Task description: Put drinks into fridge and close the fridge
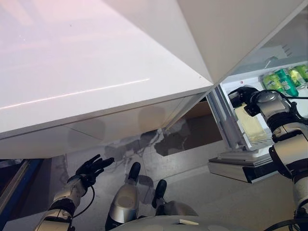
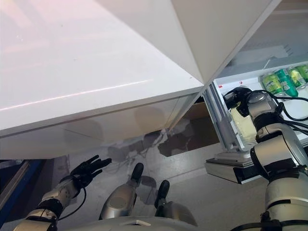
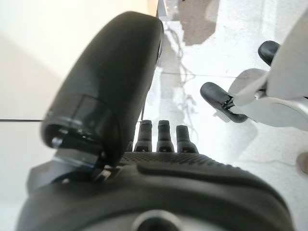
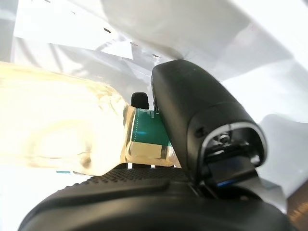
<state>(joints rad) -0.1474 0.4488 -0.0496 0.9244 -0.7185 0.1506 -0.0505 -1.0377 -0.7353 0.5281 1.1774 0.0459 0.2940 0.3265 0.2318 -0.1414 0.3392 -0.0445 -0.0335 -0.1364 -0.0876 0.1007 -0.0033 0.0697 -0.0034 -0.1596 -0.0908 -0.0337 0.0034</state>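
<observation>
Your two head views look down and forward from the robot's head, set slightly apart, so both show you the same scene: the big white cabinet fills the upper left, the open fridge shelf [image 2: 288, 101] with green cans [image 1: 284, 81] sits to the right of that cabinet, and the grey floor [image 1: 202, 192] lies below it. In the right eye view everything sits a little further left. Your left wrist view looks along the left robot hand [image 3: 159, 137] from very close, facing the floor beside the cabinet. Your right wrist view looks along the right robot hand [image 4: 202, 125], pressed close to a pale yellow bottle [image 4: 62, 130] against the fridge's white interior.
</observation>
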